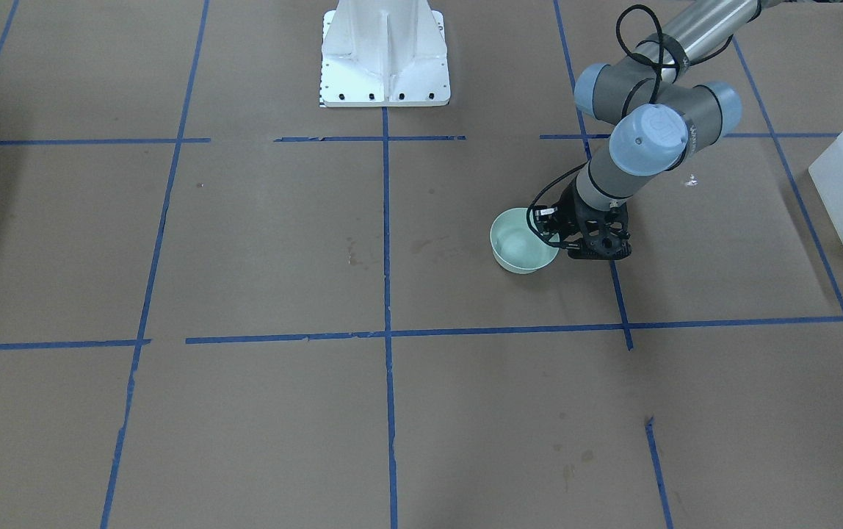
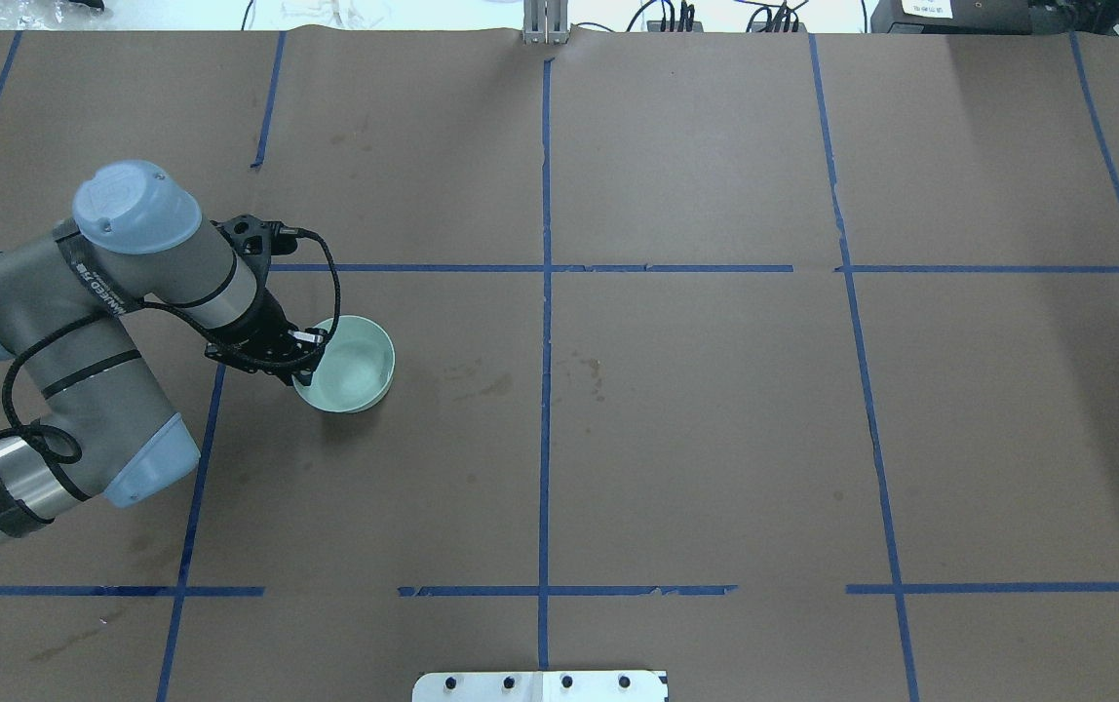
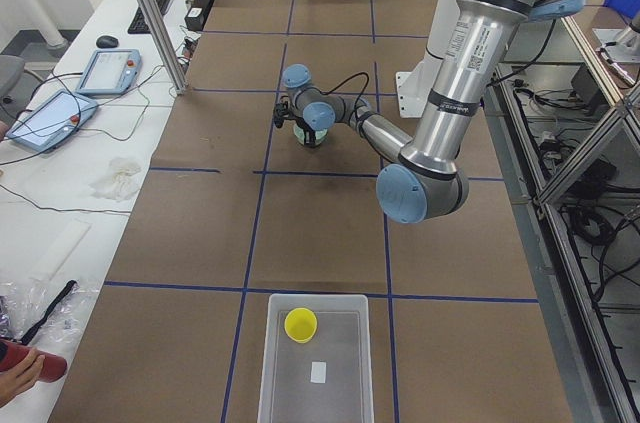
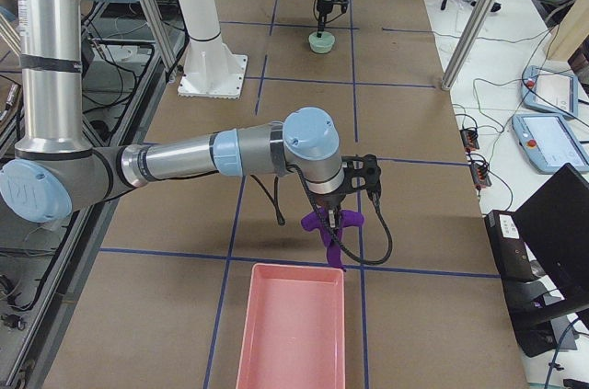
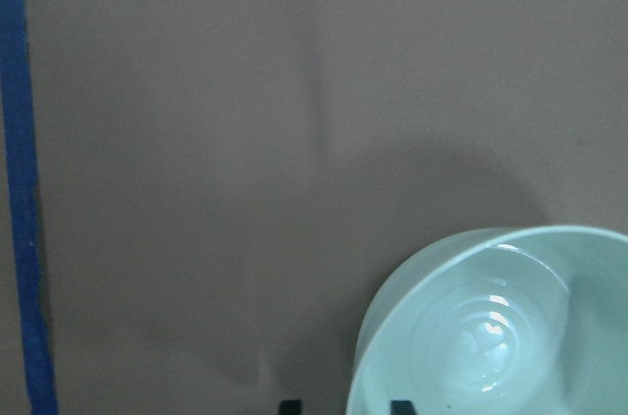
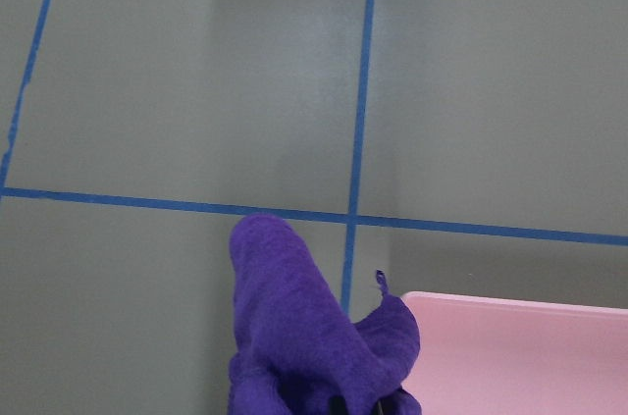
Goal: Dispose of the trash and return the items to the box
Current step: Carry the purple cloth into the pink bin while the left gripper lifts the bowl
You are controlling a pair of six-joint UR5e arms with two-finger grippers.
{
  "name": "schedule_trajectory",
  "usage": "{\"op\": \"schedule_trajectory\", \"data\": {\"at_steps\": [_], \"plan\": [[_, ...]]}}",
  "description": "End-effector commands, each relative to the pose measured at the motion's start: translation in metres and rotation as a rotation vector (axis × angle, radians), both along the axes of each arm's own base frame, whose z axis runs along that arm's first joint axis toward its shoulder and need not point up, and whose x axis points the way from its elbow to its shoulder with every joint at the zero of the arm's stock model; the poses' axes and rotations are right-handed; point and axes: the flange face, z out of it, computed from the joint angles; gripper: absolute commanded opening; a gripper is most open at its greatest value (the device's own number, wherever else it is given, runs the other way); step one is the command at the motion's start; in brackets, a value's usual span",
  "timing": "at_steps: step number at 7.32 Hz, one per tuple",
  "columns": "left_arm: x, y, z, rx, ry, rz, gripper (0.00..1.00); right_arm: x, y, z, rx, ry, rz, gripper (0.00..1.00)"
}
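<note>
- The jaws of the left gripper [image 2: 308, 353] are seen astride the near rim of the mint-green bowl [image 2: 355, 366], one fingertip inside and one outside. In the left wrist view only the very tips are shown, so it cannot be told whether the rim is pinched or merely straddled.
- The bowl is seen upright on the table [image 2: 715, 439], in the left half of the overhead view, just beside a blue tape line.
- The left arm is bent back over the table's left side, with a black cable looped along it.
- The jaws of the right gripper [image 4: 333, 214] are closed on a purple cloth [image 6: 294, 337], which is bunched around the fingertips and hangs below them.
- The cloth's lower end is held at the far rim of the pink bin [image 4: 294, 334]. In the right wrist view the bin's corner is seen just beside the cloth.
- The yellow cup [image 3: 301, 324] is found upright inside the box [image 3: 345, 333], near its far left corner as seen in the left-side view.
- The box is placed at the table's end on the robot's left, well apart from the bowl.
- A small white scrap [image 3: 318, 372] is seen on the box's floor.
- The white pedestal base [image 1: 385, 59] is seen at the robot's edge of the table, on the centre tape line.
</note>
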Motion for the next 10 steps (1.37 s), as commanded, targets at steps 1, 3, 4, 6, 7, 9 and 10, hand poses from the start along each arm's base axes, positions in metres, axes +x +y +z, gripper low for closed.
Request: {"op": "schedule_trajectory", "data": {"at_steps": [1,3,4,6,7,9,10], "plan": [[-0.01,-0.003,-0.011,0.015,0.016,-0.015,0.0,0.031,0.006,0.014,0.019,0.13,-0.068,0.0],[-0.073,-0.033,-0.036,0.045,0.041,-0.113,0.0,0.038,0.017,0.043,0.014,0.182,-0.132,0.0],[-0.103,-0.044,-0.049,0.069,0.053,-0.155,0.0,0.042,0.033,0.061,-0.001,0.181,-0.146,0.0],[-0.191,-0.082,-0.056,0.174,0.044,-0.229,0.0,0.052,0.062,0.095,-0.015,0.222,-0.207,0.0],[-0.226,-0.092,-0.053,0.245,0.015,-0.212,0.0,0.051,0.071,0.131,-0.068,0.218,-0.232,0.0],[-0.315,-0.105,-0.039,0.363,-0.08,-0.164,0.0,0.047,0.075,0.184,-0.097,0.201,-0.232,0.0],[-0.358,-0.104,-0.012,0.417,-0.134,-0.108,0.0,0.044,0.072,0.199,-0.077,0.21,-0.235,0.0]]}}
